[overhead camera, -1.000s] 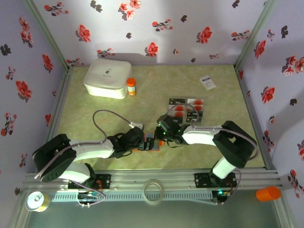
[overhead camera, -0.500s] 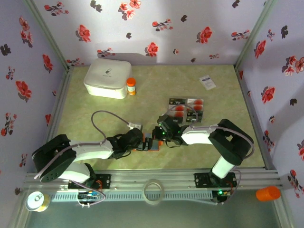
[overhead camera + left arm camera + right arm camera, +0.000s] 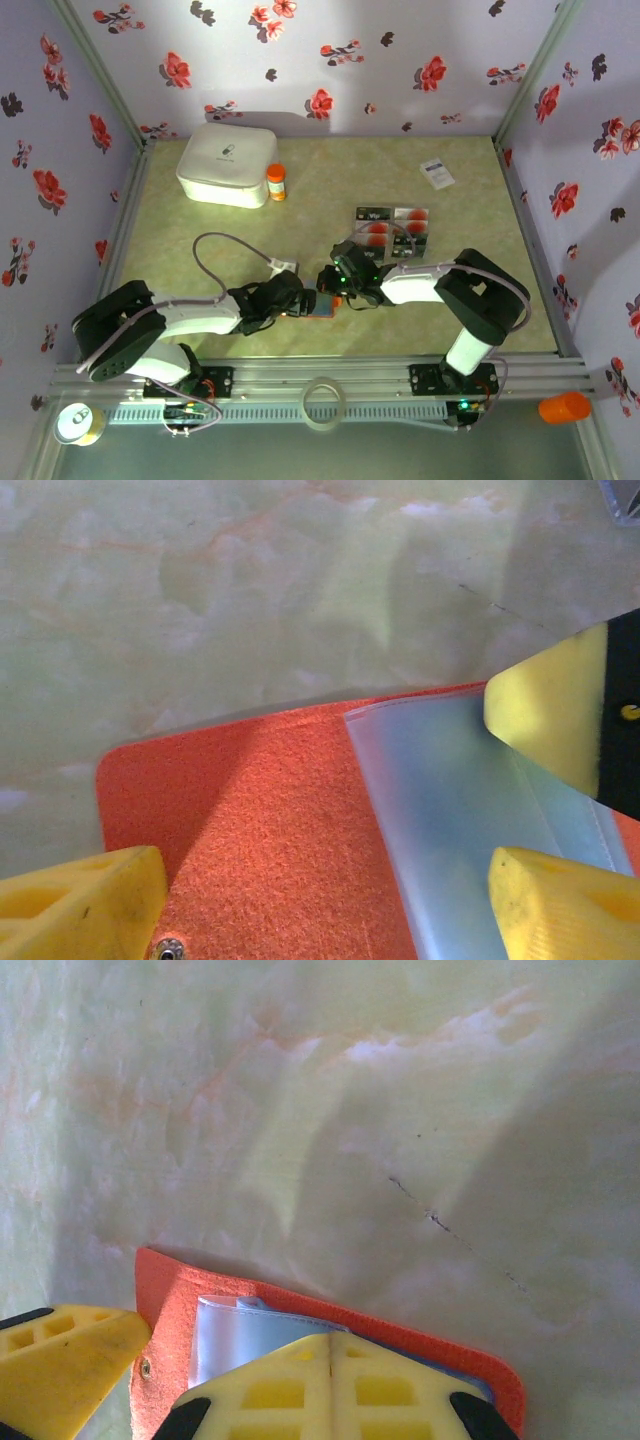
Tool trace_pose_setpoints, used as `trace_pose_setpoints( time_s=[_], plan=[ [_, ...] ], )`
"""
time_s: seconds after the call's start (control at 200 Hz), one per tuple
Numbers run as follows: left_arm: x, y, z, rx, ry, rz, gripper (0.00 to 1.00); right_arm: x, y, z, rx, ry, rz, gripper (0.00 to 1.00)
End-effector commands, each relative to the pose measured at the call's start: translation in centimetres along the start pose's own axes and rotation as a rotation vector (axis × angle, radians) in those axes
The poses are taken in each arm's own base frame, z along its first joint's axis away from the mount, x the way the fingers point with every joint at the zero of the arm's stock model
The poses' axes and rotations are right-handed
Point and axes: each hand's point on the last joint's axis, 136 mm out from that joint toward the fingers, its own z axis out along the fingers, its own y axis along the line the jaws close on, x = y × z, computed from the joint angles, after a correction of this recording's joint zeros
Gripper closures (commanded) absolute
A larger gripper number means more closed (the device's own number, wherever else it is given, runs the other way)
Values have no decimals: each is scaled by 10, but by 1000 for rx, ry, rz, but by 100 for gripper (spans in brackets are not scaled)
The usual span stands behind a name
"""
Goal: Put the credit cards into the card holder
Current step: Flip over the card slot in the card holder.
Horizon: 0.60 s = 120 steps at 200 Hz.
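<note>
The card holder [image 3: 260, 820] is laid open at the front of the surface [image 3: 250, 600], straddled by the left jaws, which are spread wide and empty. The closed right jaws are set on its grey-blue panel [image 3: 460, 820], probably to pin it flat. The credit cards [image 3: 393, 230] are spread just beyond.

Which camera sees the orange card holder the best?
The left wrist view: the card holder lies open up close, its orange felt and grey-blue panel clear. The right wrist view shows its edge, partly behind yellow fingers. The top external view shows it as a tiny orange patch.
</note>
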Motion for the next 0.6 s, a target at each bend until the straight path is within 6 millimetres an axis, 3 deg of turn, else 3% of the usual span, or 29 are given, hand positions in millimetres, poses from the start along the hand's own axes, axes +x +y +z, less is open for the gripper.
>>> trace_pose_setpoints(
  time_s=[0.0,0.195,0.365,0.595],
  plan=[
    [29,17,7,-56,96,32,19,11,-13,4,41,41,21,100],
    [31,16,8,-53,102,38,28,4,-3,-1,21,29,12,100],
    [33,17,10,-50,104,32,35,-7,7,-16,9,-8,-3,75],
    [34,16,10,-46,105,35,38,-12,7,-25,21,-33,-8,58]
  ],
)
